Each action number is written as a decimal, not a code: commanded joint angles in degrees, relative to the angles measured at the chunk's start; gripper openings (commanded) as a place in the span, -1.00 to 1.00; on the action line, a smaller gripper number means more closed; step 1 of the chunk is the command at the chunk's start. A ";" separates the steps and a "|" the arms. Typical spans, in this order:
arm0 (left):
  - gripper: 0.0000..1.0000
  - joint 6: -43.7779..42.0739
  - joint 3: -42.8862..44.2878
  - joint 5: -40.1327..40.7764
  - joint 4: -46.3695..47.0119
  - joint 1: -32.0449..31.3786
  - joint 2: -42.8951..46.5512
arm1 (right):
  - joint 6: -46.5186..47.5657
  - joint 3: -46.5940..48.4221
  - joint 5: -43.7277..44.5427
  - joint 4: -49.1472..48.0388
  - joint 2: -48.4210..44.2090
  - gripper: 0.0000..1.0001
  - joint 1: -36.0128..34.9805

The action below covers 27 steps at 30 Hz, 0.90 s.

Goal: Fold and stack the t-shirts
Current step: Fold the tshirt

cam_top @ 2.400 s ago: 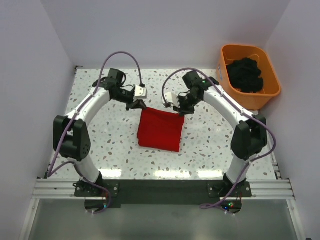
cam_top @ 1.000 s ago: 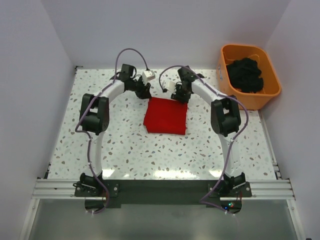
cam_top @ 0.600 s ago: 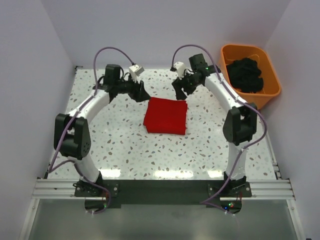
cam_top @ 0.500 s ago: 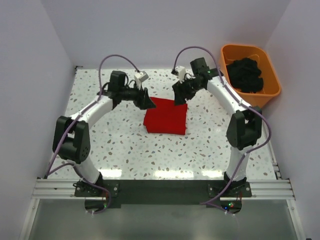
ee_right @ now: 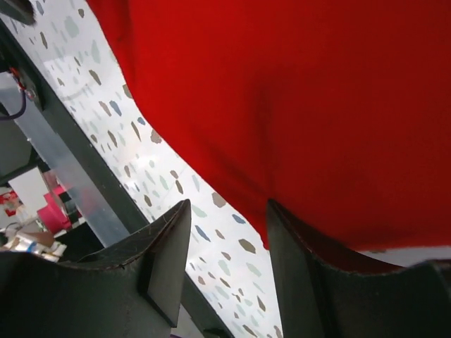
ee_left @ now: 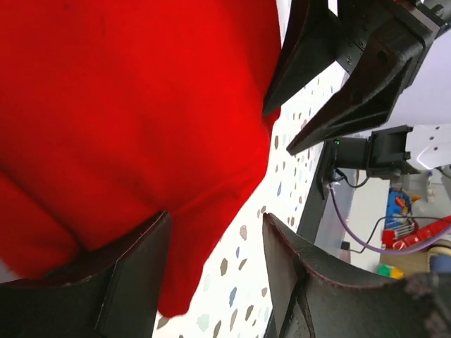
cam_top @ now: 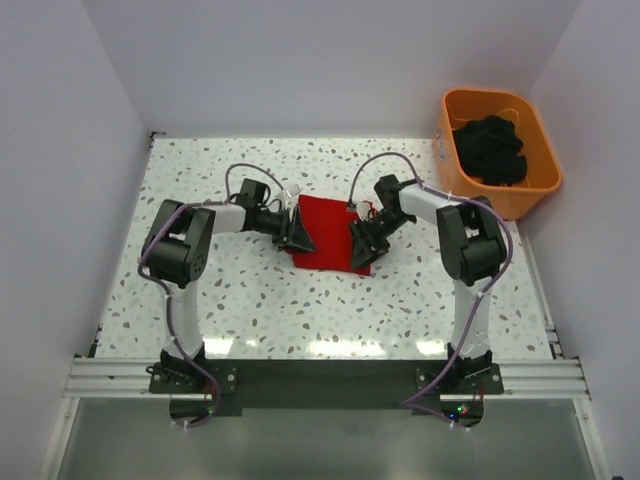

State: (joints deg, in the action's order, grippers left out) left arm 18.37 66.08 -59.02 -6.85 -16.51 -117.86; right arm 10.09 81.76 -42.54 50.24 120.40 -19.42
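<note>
I have both arms bent low over the table [cam_top: 230,310], flanking the folded red t-shirt [cam_top: 330,238] at its middle: left gripper [cam_top: 297,232] and right gripper [cam_top: 362,240] sit at opposite edges, jaws parted, nothing clamped
</note>
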 commanded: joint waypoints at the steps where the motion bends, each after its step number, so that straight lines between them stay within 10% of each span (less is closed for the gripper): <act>1: 0.21 -0.07 -1.04 2.69 -2.27 2.89 0.86 | 3.18 0.59 7.99 0.28 -0.86 0.01 2.36; 8: 0.44 -14.67 -2.98 5.22 -7.82 4.12 18.88 | 4.34 6.48 20.28 1.80 -11.83 0.07 3.08; 18: 1.00 -14.42 -2.10 26.67 -7.13 6.33 30.50 | -3.75 11.49 37.18 -8.75 -13.27 0.40 -6.95; 27: 1.00 -8.29 3.51 57.50 -1.24 -18.80 21.83 | -5.52 11.41 40.34 -5.41 -19.31 0.97 1.66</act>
State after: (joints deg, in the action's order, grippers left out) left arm 5.54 66.54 -15.07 -12.21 -31.05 -91.72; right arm 5.87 92.64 -5.45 43.70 106.48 -22.15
